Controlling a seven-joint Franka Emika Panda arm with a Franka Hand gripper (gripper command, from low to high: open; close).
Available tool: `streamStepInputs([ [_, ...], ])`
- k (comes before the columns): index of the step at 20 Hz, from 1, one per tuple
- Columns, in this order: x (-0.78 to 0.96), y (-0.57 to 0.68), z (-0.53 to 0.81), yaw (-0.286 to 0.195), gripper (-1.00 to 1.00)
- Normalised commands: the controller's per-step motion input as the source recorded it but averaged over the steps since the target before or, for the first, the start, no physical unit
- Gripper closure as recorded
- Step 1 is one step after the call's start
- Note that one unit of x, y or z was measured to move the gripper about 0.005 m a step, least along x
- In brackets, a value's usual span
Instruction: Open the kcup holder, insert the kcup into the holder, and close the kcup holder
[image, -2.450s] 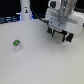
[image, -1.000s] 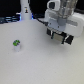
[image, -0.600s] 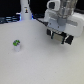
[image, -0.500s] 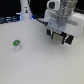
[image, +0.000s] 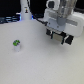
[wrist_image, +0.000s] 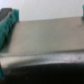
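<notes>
The kcup stands upright on the white bench, green top up, near the edge at the exterior view's left, with open surface around it and nothing touching it. It is small and round, so it has no long axis that matters; you could take it from any side.

The gripper hangs over the far part of the bench toward the exterior view's right, well apart from the kcup. From the gripper, the kcup lies toward the exterior view's left and a little nearer to the camera. This is the relation to keep in mind for the later pick.

The fingers are closed on a flat grey-brown object: in the exterior view it sits between the dark fingers under the white arm body, and the wrist view shows the finger pads against both ends of it.

The wrist view is filled by a broad grey-brown surface with a darker band along one side and a teal finger pad at each end. I judge, not with certainty, that this is the kcup holder seen from very close; its handles and slots are not visible. In the exterior view it is the tan block between the fingers.

The white base of a robot arm stands at the far edge, near the kcup's side of the bench. Keep your path away from it.
</notes>
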Motion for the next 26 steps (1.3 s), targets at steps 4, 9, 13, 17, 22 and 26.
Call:
streamStepInputs([
  [4,0.62,-0.89,0.00,0.020,1.00],
  [9,0.57,-0.91,0.03,0.023,1.00],
  [13,0.49,-0.93,0.11,0.028,1.00],
  [17,0.45,-0.92,0.05,0.042,1.00],
  [22,0.38,-0.47,0.03,0.040,1.00],
  [26,0.77,-0.27,0.18,-0.075,1.00],
])
